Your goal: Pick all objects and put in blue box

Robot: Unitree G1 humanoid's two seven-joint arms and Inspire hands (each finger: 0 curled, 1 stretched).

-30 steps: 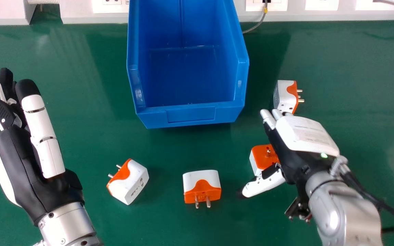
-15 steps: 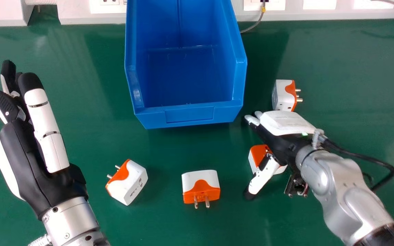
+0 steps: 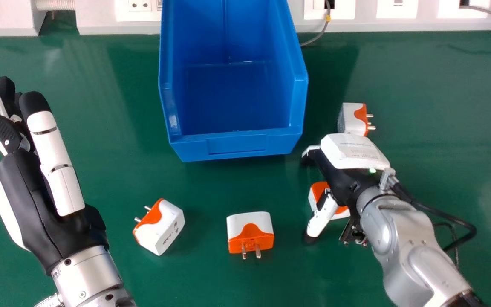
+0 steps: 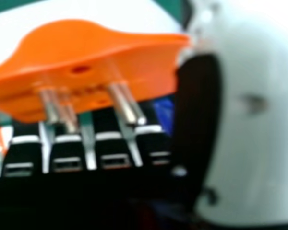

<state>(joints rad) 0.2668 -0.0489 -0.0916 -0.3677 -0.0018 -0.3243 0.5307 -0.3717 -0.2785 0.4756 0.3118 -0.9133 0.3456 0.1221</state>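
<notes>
My left hand (image 3: 28,200) is held over the table at the left, its fingers extended. My right hand (image 3: 348,170) is above a white and orange plug adapter (image 3: 319,189), its relaxed fingers bent down beyond it and its thumb beside it. In the right hand view that adapter (image 4: 86,62) is close to the palm, pins showing, with my right hand's thumb (image 4: 249,120) alongside. Another adapter (image 3: 353,119) lies just past the right hand. Near the front are a tilted adapter (image 3: 160,227) and one with pins facing me (image 3: 250,232). The blue box (image 3: 237,145) stands at the back centre.
Green table surface (image 3: 100,162) surrounds the box and adapters. A white panel with sockets (image 3: 267,25) runs along the back edge, with a grey cable (image 3: 319,37) by the box. A black cable (image 3: 435,211) loops beside the right wrist.
My right hand has moved left and slightly away from me over the adapter, its fingers bending further down and its thumb swinging nearer upright. The left hand has shifted slightly.
</notes>
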